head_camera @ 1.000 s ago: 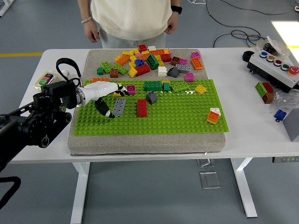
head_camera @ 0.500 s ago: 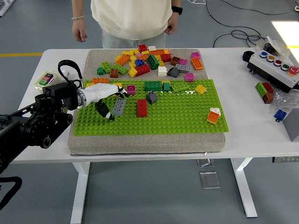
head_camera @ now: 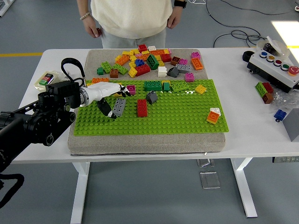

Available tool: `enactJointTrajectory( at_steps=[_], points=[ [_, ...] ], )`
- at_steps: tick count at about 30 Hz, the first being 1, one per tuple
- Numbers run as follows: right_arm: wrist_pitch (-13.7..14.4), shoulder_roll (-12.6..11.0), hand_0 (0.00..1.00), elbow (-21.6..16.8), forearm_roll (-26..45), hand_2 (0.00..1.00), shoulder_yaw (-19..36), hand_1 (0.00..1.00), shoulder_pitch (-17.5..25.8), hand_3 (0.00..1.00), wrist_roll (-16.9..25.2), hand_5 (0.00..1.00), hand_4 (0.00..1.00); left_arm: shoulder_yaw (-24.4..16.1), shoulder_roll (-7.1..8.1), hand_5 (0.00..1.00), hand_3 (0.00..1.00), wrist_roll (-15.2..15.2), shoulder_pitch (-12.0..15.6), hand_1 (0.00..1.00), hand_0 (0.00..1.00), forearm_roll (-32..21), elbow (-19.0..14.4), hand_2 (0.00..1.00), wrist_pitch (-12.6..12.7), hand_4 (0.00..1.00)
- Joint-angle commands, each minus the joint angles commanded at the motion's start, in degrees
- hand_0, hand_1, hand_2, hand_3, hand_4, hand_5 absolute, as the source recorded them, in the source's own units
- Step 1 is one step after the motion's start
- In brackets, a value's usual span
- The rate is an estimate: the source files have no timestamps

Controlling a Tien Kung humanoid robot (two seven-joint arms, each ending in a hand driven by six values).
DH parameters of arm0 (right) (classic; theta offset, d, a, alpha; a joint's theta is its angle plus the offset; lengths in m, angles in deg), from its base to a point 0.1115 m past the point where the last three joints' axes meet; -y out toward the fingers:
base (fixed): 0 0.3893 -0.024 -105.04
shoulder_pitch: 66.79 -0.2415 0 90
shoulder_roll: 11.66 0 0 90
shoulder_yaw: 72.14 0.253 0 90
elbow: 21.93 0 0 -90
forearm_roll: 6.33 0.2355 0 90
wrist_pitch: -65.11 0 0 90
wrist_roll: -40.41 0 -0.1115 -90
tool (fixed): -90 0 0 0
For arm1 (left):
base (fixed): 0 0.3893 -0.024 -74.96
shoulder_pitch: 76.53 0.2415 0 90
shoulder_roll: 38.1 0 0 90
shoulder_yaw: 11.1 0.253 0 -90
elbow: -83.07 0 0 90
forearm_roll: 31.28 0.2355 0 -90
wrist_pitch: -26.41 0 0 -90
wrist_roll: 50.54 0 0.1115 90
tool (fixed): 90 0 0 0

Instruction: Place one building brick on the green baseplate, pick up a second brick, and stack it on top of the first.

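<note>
Your left hand (head_camera: 108, 95), white-shelled on the black arm, hovers over the left part of the flat green studded baseplate (head_camera: 187, 114), which lies on a grey felt pad (head_camera: 140, 145) on the white bench (head_camera: 243, 93). Fingers are loosely curled and spread, thumb hanging down toward the plate; nothing reads as held, so count the hand as released. Right hand not in view.

Nearest target: a long grey building brick (head_camera: 119, 107) lying on the plate just beside the fingertips, possibly touching. A tall red building brick (head_camera: 142, 108) stands on the plate a little to the right, with a dark grey sloped piece (head_camera: 152, 97) near it. The loose heap of mixed coloured bricks (head_camera: 149, 60) sits on the pad beyond the plate.

Risks, as a judgement:
- The grey brick lies slightly askew; closing off-centre could skid it across the studs rather than lift it.
- The dangling thumb may catch the studs and stall you.
- Sweeping right could topple the red brick.
- A person in a cream top (head_camera: 131, 18) stands at the far edge, hands at their sides; watch for reach-ins.
</note>
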Motion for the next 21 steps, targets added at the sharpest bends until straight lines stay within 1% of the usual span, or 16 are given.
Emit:
enactJointTrajectory(
  at_steps=[5,11,21],
  points=[
    [0.0,-0.05,0.757,0.0,0.04,0.729,0.06,0.686,-0.09,0.752,0.0,0.496,0.997,1.24,-0.19,0.011,0.791,-0.01,-0.58,0.814,0.882,-0.59,0.8,0.784,0.03,0.963],
    [0.01,-0.17,0.757,0.0,0.11,0.729,0.18,0.685,-0.19,0.752,0.01,0.496,0.998,2.73,0.0,0.01,0.779,0.0,-1.18,0.811,0.878,-0.94,1.49,0.775,-0.08,0.962],
    [0.01,-0.11,0.758,0.0,0.17,0.729,0.22,0.685,-0.17,0.752,0.05,0.495,0.998,3.81,0.22,0.011,0.771,0.07,-1.5,0.806,0.873,-1.14,2.31,0.762,-0.14,0.959]
  ],
)
